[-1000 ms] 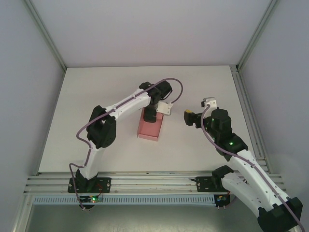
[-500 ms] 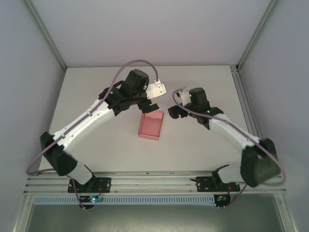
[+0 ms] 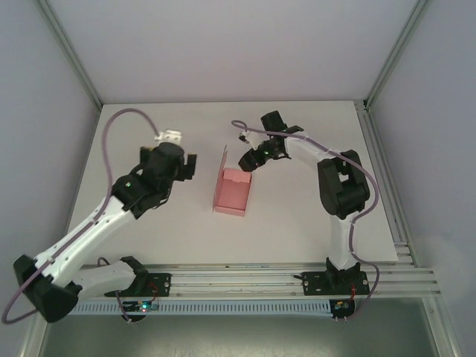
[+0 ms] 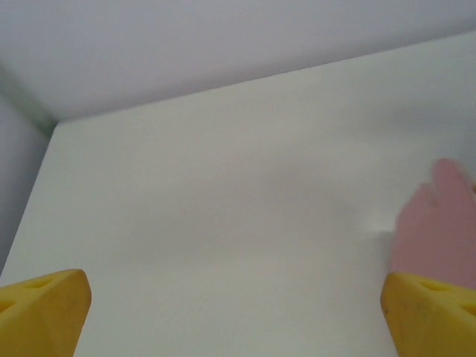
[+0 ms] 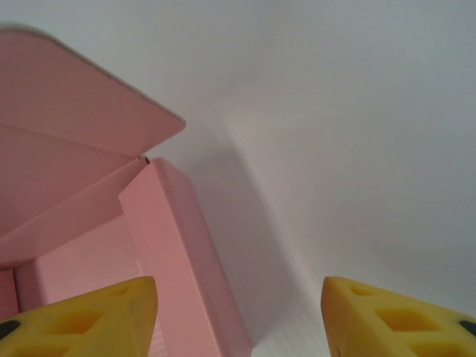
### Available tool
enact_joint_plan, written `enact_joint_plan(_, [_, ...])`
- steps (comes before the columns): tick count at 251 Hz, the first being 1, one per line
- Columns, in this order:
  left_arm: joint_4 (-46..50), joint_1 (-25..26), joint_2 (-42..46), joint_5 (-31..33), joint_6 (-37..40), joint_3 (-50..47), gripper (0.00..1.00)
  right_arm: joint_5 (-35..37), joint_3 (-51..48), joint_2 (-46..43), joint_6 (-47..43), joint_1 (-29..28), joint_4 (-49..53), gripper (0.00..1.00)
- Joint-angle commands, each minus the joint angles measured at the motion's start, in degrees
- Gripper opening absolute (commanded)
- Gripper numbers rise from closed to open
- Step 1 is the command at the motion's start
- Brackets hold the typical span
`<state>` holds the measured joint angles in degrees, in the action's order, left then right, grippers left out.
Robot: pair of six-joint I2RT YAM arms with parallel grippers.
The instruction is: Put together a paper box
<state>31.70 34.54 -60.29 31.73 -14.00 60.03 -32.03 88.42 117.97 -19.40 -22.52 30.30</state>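
The pink paper box [image 3: 232, 195] lies at the table's middle as an open shallow tray, with one flap [image 3: 223, 161] standing upright at its far left. My right gripper [image 3: 247, 160] hovers at the box's far right corner, open. In the right wrist view the box's side wall [image 5: 182, 260] rises between the yellow fingertips [image 5: 89, 316], with one fingertip over the box's inside and the other over bare table. My left gripper [image 3: 187, 166] is wide open and apart from the box, to its left. The left wrist view shows the pink flap [image 4: 439, 223] past its right fingertip [image 4: 431, 316].
The white table [image 3: 297, 216] is enclosed by pale walls on three sides. An aluminium rail [image 3: 238, 279] runs along the near edge, where the arm bases sit. A metal frame strip [image 3: 379, 163] borders the right side.
My left gripper has pulled back leftward off the box. My right arm has reached in to the box's far right corner, its jaws narrowing. The box's far-left flap now stands up.
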Motion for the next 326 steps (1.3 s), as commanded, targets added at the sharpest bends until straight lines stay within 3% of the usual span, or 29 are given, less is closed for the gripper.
enact_joint_plan(1, [4.95,-1.97,4.2,3.91,-11.59,-4.98,1.0,-0.16,4.57,2.59,-4.1,-1.98,8.14,0.59])
enact_joint_plan(45, [5.12,-4.16,8.64,3.41,-14.45,-9.82,1.0,2.76,6.12,5.21,-3.69,-2.45,7.98,0.58])
enact_joint_plan(79, [3.72,-4.75,8.85,2.46,-14.06,-10.88,1.0,3.62,7.2,6.55,-3.69,-2.9,9.43,0.46])
enact_joint_plan(124, [2.66,-5.09,7.65,1.51,-12.83,-10.9,1.0,7.59,6.68,6.92,-3.07,-4.36,10.08,0.45])
enact_joint_plan(154, [2.84,-5.13,6.98,1.85,-12.62,-11.16,1.0,10.08,6.26,7.14,-1.69,-4.99,9.89,0.31])
enact_joint_plan(197, [3.23,-5.42,6.83,2.25,-12.71,-11.26,1.0,15.16,4.36,6.64,0.23,-5.91,8.61,0.26])
enact_joint_plan(214, [3.54,-5.48,7.01,2.94,-12.95,-11.52,1.0,18.55,3.2,6.44,0.93,-6.56,8.28,0.25])
enact_joint_plan(231, [3.63,-5.51,7.37,3.03,-13.01,-11.6,1.0,22.61,2.35,6.35,2.42,-7.21,7.68,0.12])
enact_joint_plan(271, [3.89,-5.62,7.76,2.8,-13.33,-11.49,1.0,35.54,-1.5,4.51,6.27,-9.87,2.58,0.0])
enact_joint_plan(326, [5.2,-5.63,8.05,2.74,-15.09,-11.27,1.0,57.38,-3.96,3.57,12.87,-15.53,-0.18,0.0])
